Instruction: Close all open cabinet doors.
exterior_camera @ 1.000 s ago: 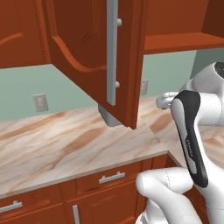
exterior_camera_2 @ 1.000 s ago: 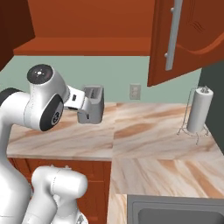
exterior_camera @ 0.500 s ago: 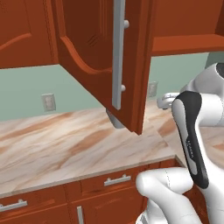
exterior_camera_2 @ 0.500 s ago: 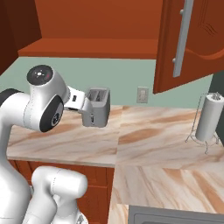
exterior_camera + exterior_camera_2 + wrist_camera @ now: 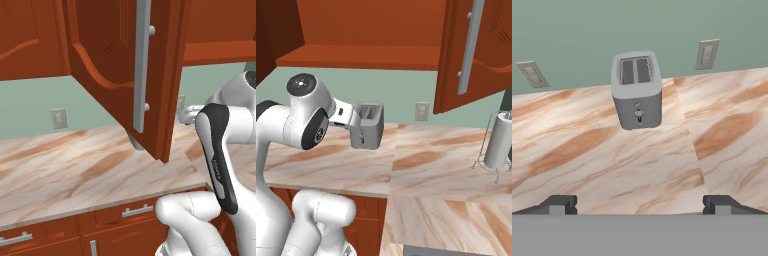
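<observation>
Hand (image 5: 640, 204) at full spread, fingertips (image 5: 558, 204) far apart at 6 o'clock of the hand view, empty, touching nothing, poised above the marbled surface (image 5: 587, 160). Silver two-slot toaster (image 5: 637, 91) at 12 o'clock from the hand, upright on the surface near the green wall, slots empty so far as visible, front knob facing the camera. Two wall outlets on the green wall: one (image 5: 707, 54) at 2 o'clock of the toaster, one (image 5: 531, 73) at 9 o'clock. Open cabinet door (image 5: 125, 75), glossy reddish-brown with arched panel and long vertical silver bar handle (image 5: 141, 65), swung out from the wall over the surface, at 12 o'clock in the left base view, above and ahead of the white arm (image 5: 220, 150). Second open door (image 5: 476, 55) at 2 o'clock in the right base view, standing out from the cabinet opening (image 5: 371, 30); interior shelf bare where visible. Neighbouring door (image 5: 25, 40) at 10 o'clock in the left base view, flat against its cabinet. Paper-towel roll on wire holder (image 5: 498, 142) upright on the surface at 3 o'clock in the right base view, below the open door. Drawer fronts with horizontal handles (image 5: 137, 211) under the surface edge.
</observation>
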